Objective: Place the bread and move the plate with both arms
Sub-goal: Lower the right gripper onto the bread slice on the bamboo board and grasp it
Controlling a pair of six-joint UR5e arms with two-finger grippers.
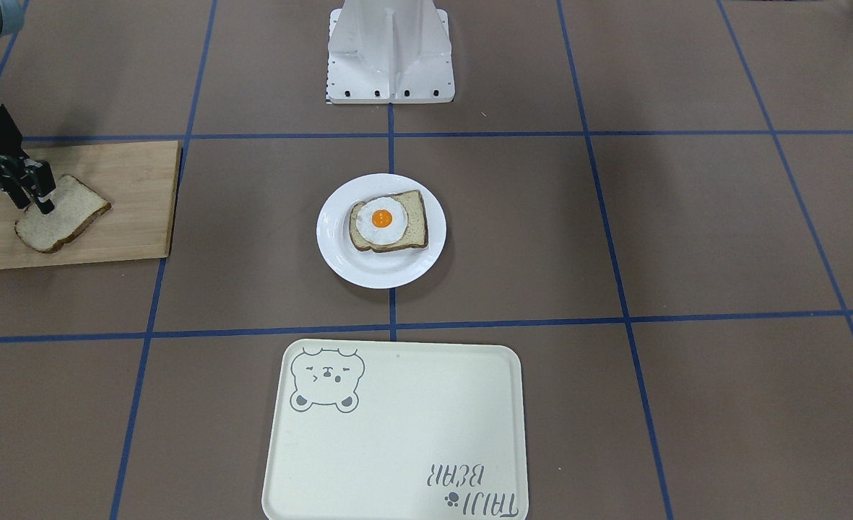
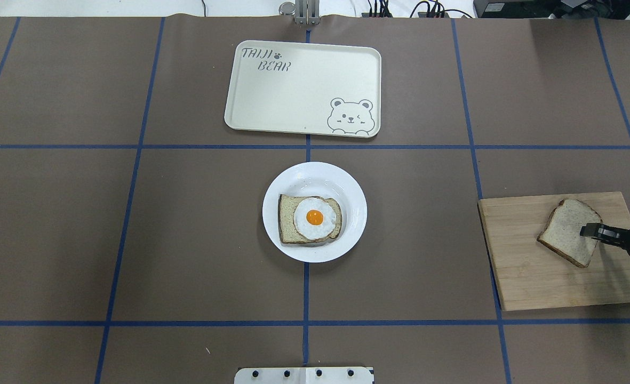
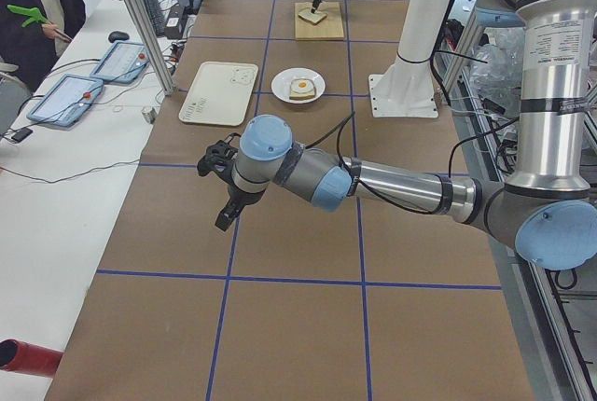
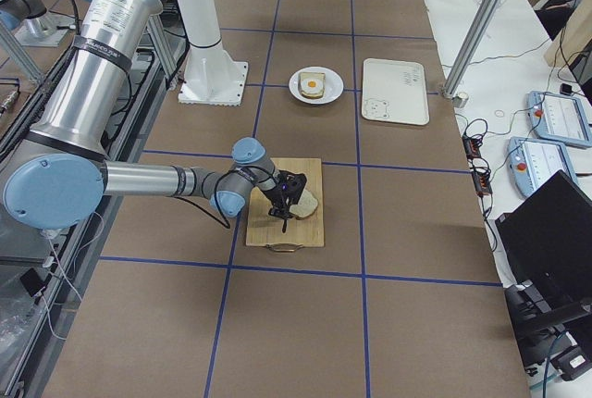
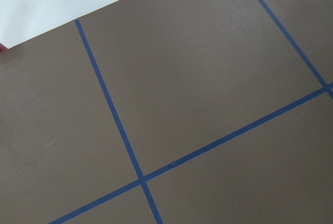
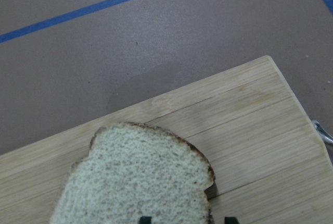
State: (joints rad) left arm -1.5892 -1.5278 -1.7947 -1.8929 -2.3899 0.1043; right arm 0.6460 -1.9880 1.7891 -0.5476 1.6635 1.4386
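The bread (image 1: pixel 65 217) is a plain slice lying on a wooden cutting board (image 1: pixel 130 209) at the robot's right. It also shows in the overhead view (image 2: pixel 565 234) and fills the lower left of the right wrist view (image 6: pixel 135 177). My right gripper (image 1: pixel 32 204) comes in low and tilted, with its fingers closing on the slice's near edge, one fingertip (image 2: pixel 589 230) on top. The white plate (image 1: pixel 339 253) stands at the table's middle and carries an egg-topped slice (image 1: pixel 386 220). My left gripper (image 3: pixel 216 196) hovers over bare table far from the plate. It is open.
The cream bear tray (image 2: pixel 293 90) lies beyond the plate (image 2: pixel 347 186), away from the robot. The white robot base (image 1: pixel 390 58) stands on the plate's other side. The left wrist view shows brown table cover with blue tape lines and a white surface beyond its edge. A person is beyond the far table edge.
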